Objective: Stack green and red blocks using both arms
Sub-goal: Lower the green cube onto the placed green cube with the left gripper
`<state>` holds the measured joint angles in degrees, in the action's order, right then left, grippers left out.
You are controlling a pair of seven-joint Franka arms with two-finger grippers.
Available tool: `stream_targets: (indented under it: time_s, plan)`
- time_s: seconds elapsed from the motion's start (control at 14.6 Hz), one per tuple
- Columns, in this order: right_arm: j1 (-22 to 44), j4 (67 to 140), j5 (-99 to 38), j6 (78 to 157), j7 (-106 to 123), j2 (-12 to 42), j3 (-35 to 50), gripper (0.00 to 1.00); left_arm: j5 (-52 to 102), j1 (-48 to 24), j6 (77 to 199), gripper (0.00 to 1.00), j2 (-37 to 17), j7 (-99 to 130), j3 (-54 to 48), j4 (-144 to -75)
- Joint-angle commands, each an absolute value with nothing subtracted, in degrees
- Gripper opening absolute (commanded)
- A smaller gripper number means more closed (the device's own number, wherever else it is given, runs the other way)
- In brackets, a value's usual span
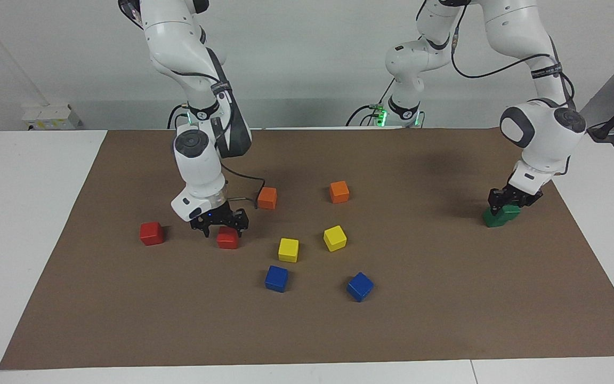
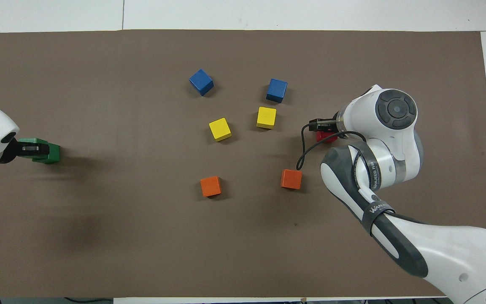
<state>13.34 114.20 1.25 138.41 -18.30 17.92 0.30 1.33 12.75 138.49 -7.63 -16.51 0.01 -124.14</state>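
Now my right gripper (image 1: 220, 226) straddles a red block (image 1: 227, 238), jaws spread; left gripper (image 1: 508, 201) clamps a green block (image 1: 507, 212), stiff, light, best held on flat sides.

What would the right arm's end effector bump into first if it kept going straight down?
Most likely the red block right beneath the right end effector, whose fingers look spread around it; below that lies only the brown mat.
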Motion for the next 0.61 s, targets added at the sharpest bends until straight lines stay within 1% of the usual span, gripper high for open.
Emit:
stream_targets:
  time_s: [0.0,0.07,0.14,0.2,0.27,0.41,0.48,0.55]
  plan:
    - [13.4,114.7,1.2,140.1,-20.4,18.3,0.4,0.95,2.7,14.1,140.6,0.0,-6.2,-17.5,-0.6,-126.9]
    - [13.4,114.7,1.2,140.0,-20.5,18.3,0.4,0.91,2.8,14.0,140.6,0.02,-6.2,-17.5,-0.6,-126.9]
    - [13.8,114.7,1.1,140.0,-20.5,18.3,0.4,0.86,2.7,14.0,140.6,0.62,-6.2,-17.5,-0.6,-127.0]
    - [14.1,114.7,1.1,139.7,-20.5,18.3,0.4,0.75,2.7,14.0,140.6,1.0,-6.2,-17.5,-0.6,-127.0]
    - [14.2,114.7,1.1,139.6,-20.5,18.3,0.4,0.64,2.7,14.0,140.6,1.0,-6.2,-17.5,-0.6,-127.0]
    - [14.2,114.6,1.1,139.5,-20.4,18.3,0.4,0.34,2.7,14.0,140.5,1.0,-6.2,-17.5,-0.6,-126.9]
    - [14.1,114.3,1.1,139.2,-20.4,18.3,0.4,0.24,2.7,14.0,140.5,1.0,-6.2,-17.5,-0.6,-126.7]
    - [14.0,114.1,1.2,139.0,-20.2,18.2,0.4,0.2,2.8,13.9,140.5,1.0,-6.2,-17.5,-0.6,-126.7]
